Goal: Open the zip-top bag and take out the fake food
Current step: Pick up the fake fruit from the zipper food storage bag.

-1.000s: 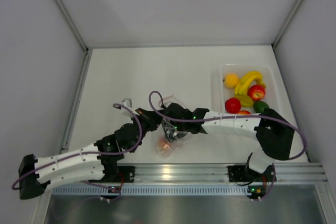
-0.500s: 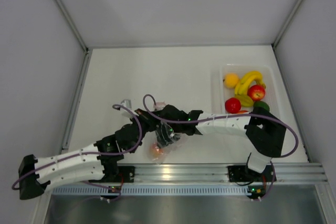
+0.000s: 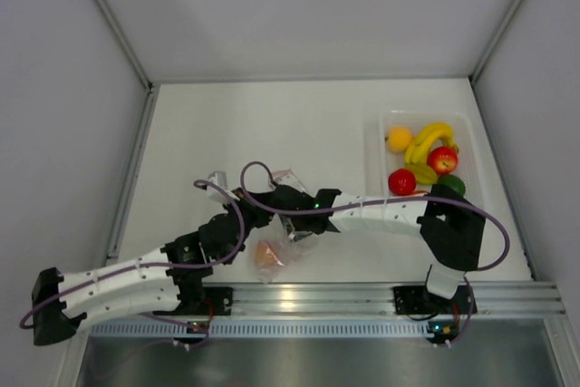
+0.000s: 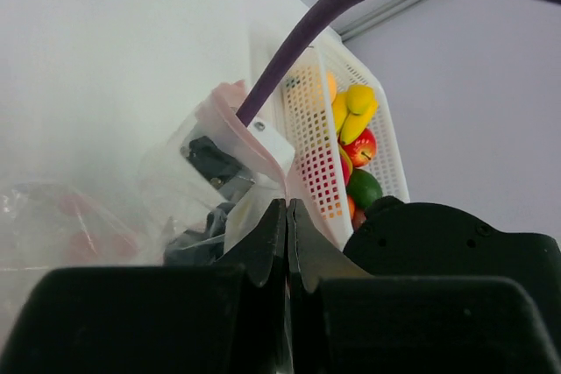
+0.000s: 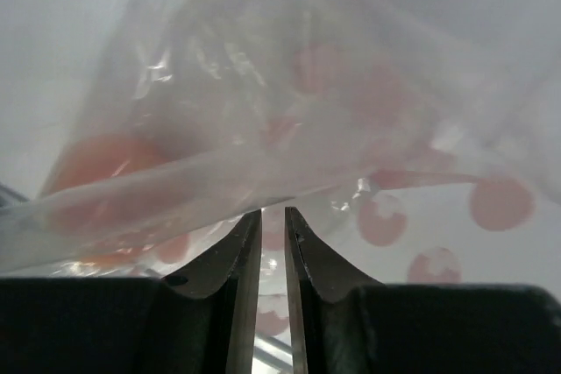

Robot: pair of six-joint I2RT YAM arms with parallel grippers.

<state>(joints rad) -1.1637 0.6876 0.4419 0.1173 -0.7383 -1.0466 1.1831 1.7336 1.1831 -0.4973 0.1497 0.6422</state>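
Note:
The clear zip-top bag (image 3: 277, 244) lies crumpled between both arms near the table's front edge. One orange-peach piece of fake food (image 3: 265, 257) shows inside it. My left gripper (image 3: 256, 198) is shut on the bag's upper edge; in the left wrist view its jaws (image 4: 287, 203) pinch the film below the pink zip strip (image 4: 230, 96). My right gripper (image 3: 288, 224) sits against the bag from the right. In the right wrist view its jaws (image 5: 272, 210) stand a narrow gap apart, with the bag's film (image 5: 263, 129) at the tips and the peach piece (image 5: 96, 164) behind.
A white perforated basket at the right holds bananas (image 3: 428, 140), an apple (image 3: 442, 160), a tomato (image 3: 401, 181), a lime (image 3: 450, 185) and an orange (image 3: 399, 139). A metal rail (image 3: 362, 296) runs along the near edge. Grey walls enclose the table.
My right gripper has moved left toward the left gripper and its jaws have narrowed. The bag has shifted left and nearer the front edge. The left gripper stays shut.

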